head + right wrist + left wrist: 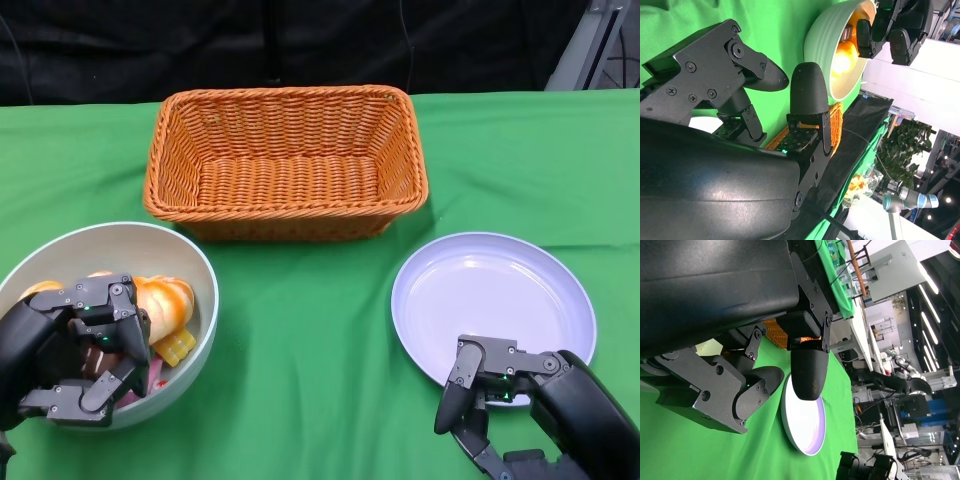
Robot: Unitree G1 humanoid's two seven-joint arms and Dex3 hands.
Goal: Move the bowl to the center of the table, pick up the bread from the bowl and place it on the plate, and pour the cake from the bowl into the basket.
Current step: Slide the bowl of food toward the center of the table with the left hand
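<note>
A robotics lab is suggested: a green-draped table [300,400] against black curtains [150,45], with another robot arm [910,201] and equipment racks [905,410] seen behind.

A green cloth covers the tabletop [310,330]. An orange wicker basket [286,162] sits at the far middle. A pale bowl [120,250] rests at the near left, and a white plate [493,305] lies at the near right, well apart from the bowl.
</note>
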